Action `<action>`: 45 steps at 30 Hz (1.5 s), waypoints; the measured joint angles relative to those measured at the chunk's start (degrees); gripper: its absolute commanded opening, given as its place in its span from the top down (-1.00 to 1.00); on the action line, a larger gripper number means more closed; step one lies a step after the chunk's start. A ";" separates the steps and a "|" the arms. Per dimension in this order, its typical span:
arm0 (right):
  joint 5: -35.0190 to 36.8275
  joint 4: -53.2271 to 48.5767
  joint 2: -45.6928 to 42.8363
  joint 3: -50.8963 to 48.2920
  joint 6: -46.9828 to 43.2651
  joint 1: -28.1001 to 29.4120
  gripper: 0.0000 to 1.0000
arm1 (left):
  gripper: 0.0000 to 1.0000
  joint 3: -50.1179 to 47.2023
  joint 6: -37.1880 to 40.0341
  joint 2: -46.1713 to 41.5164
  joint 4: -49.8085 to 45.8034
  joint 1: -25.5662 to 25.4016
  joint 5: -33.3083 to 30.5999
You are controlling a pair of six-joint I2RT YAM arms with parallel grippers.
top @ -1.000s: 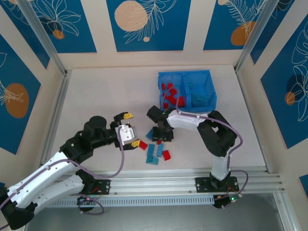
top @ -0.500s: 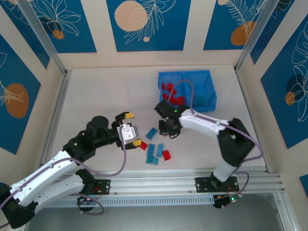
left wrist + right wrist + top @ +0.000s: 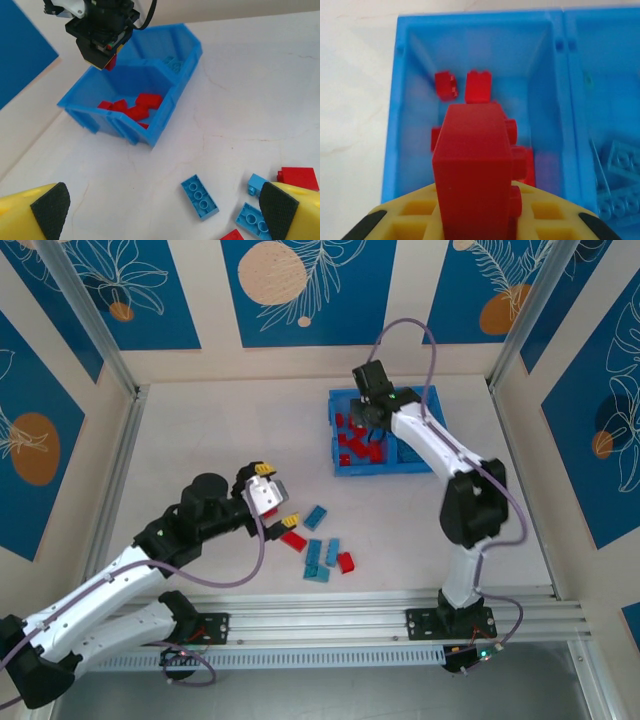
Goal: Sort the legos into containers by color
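Clamped on a red brick (image 3: 475,165), the right gripper (image 3: 372,412) has swung up over the red half of the bin (image 3: 112,125), ready to drop. The left gripper (image 3: 277,496) gapes empty

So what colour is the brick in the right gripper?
Red brick; right wrist view shows it best.

Top external: high, behind arm bases (image 3: 445,623), looks down and forward over whole table (image 3: 200,430). Left wrist: well above table, faces obliquely toward bin (image 3: 165,107) at middle distance, left gripper (image 3: 162,212) framing bottom corners. Right wrist: close above bin, looks steeply down into red-filled compartment (image 3: 470,50) past red brick (image 3: 472,160). Bin common to all three views.
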 measured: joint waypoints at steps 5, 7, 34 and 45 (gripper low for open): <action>0.13 -4.98 15.45 18.53 -2.60 -1.84 0.39 | -1.00 3.13 -7.28 2.56 -2.01 0.00 -3.43; 0.15 -7.76 18.62 23.47 -2.89 -2.25 0.32 | -1.00 3.87 -10.97 3.45 -2.69 0.00 -5.01; -31.52 -14.99 -51.93 -24.00 0.70 -1.64 -0.91 | -0.62 22.25 -35.63 45.44 -14.01 0.20 -0.52; -35.34 -18.62 -55.65 -31.69 3.21 -2.23 -0.96 | -0.31 25.20 -35.45 58.21 -13.77 -0.04 3.89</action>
